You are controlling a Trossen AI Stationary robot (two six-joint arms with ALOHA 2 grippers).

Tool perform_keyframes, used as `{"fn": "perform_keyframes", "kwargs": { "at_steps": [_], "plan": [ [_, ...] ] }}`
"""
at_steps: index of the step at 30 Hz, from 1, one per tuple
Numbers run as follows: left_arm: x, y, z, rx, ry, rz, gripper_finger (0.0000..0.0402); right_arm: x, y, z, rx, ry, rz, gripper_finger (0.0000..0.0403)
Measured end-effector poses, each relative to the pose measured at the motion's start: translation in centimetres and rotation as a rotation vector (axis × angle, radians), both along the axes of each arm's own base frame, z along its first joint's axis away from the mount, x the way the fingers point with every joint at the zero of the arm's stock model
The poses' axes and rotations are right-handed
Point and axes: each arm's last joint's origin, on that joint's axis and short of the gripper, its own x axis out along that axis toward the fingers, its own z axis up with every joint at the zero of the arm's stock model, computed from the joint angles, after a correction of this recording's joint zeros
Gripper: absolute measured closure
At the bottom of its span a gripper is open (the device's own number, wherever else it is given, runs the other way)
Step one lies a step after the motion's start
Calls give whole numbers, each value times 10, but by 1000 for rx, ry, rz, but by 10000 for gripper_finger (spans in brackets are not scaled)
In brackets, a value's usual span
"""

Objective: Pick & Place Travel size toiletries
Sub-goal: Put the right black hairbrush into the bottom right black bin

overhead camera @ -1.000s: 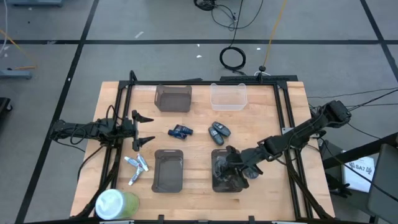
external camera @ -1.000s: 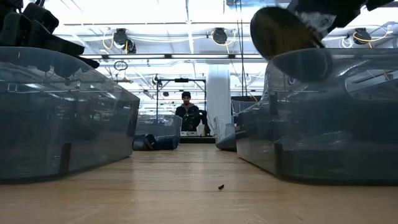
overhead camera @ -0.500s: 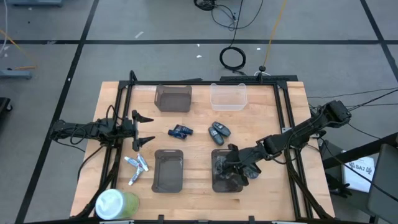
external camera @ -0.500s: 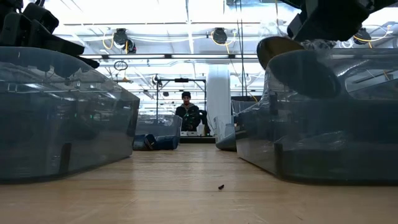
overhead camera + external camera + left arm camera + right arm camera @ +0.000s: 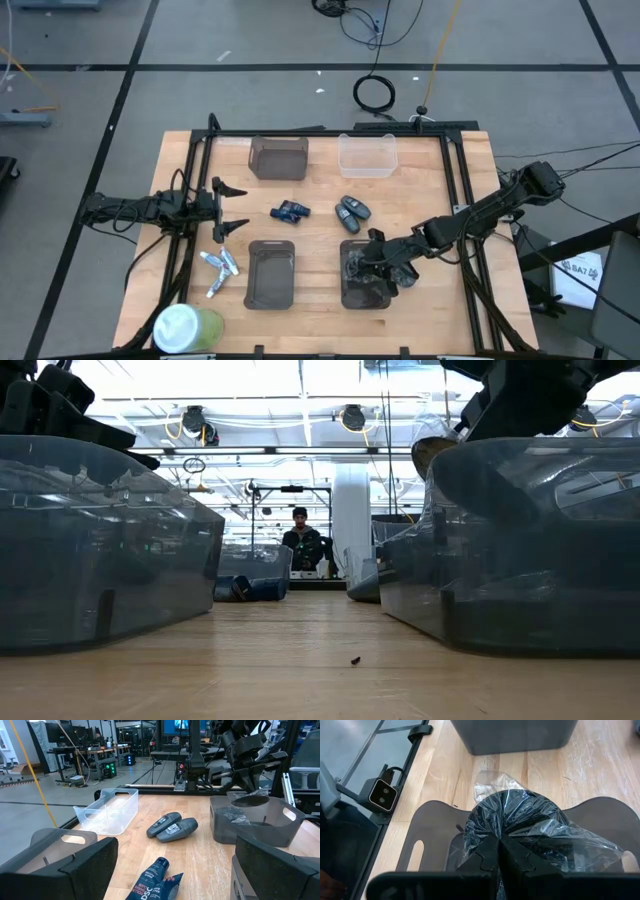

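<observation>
Landmark for all entries: the dark tray (image 5: 363,275) at the near right of the table (image 5: 320,215), into which my right arm reaches.

1. My right gripper (image 5: 372,262) — low over that tray's interior. In the right wrist view my two dark fingers (image 5: 492,862) meet, pressed together on a crinkled clear plastic bag (image 5: 530,827) of dark contents, which hangs at about the height of the tray's rim. The low view shows the gripper (image 5: 520,400) above the tray's rim (image 5: 520,540).

2. My left gripper (image 5: 228,208) — well to the left of the landmark tray, past the second tray, fingers spread apart and holding nothing. It hovers off the table's left part.

3. Travel size toiletries (image 5: 218,268) — a small cluster of white-and-silver tubes lying on the bare table, left of the landmark tray, beyond the second tray, just nearer the front edge than my left gripper. Neither gripper touches them.

4. Second dark tray (image 5: 271,272) — just left of the landmark tray, side by side with it, a gap of wood between.

5. Two grey oval items (image 5: 352,210) — on the table just behind the landmark tray; also seen from the left wrist (image 5: 172,826).

6. Dark blue tubes (image 5: 291,211) — behind and left of the landmark tray, beside the grey pair.

7. Clear bin (image 5: 367,155) — at the far edge, straight behind the landmark tray.

8. Smoky bin (image 5: 278,157) — far edge, left of the clear bin.

9. Green-and-white container (image 5: 185,328) — front left corner, far left of the landmark tray.

10. A person (image 5: 302,542) — in the room beyond the table, low view.
</observation>
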Motion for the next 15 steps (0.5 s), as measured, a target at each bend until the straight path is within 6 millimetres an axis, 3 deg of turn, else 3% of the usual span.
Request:
{"fn": "perform_keyframes", "kwargs": {
  "at_steps": [15],
  "plan": [
    [0, 0, 0, 0, 0, 0, 7, -2, 0, -2, 21, 37, -21, 403]
  ]
}}
